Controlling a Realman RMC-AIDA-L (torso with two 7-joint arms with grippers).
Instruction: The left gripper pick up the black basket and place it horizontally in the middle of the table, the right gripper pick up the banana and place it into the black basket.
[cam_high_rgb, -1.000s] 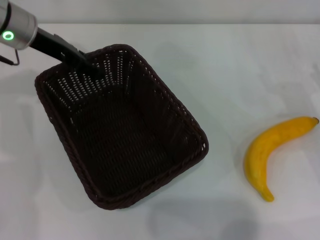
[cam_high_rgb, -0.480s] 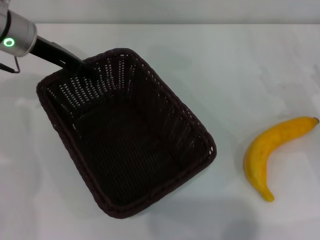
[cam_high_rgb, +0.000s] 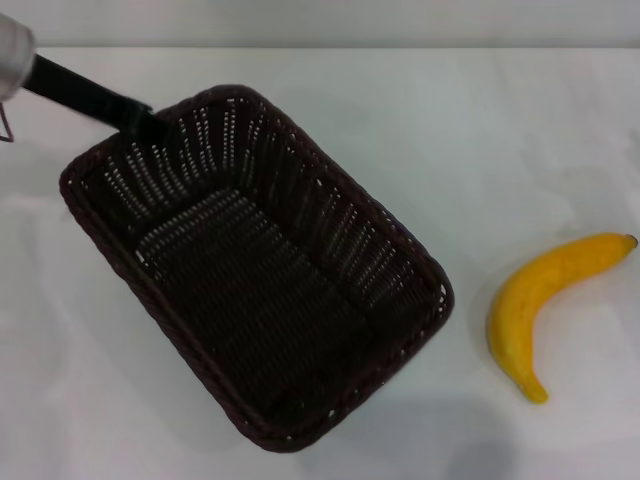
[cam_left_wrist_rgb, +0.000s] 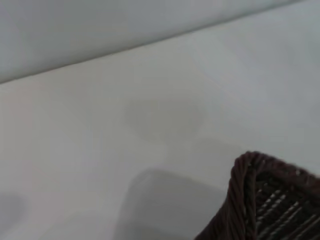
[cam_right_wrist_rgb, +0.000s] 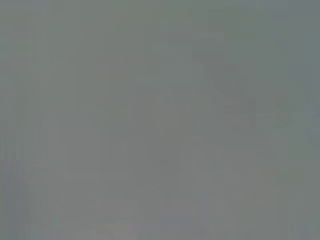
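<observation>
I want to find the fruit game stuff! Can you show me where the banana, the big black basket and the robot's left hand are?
banana (cam_high_rgb: 522, 305): head view, on its thick yellow middle.
black basket (cam_high_rgb: 250, 290): head view, on its woven floor.
left hand (cam_high_rgb: 140, 117): head view, on the black tip at the basket's far rim.

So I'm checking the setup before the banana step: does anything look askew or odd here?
Only the black basket: it is held diagonally, lifting off the table, not horizontal, the left hand at its far corner rim. The banana lies intact to its right.
</observation>
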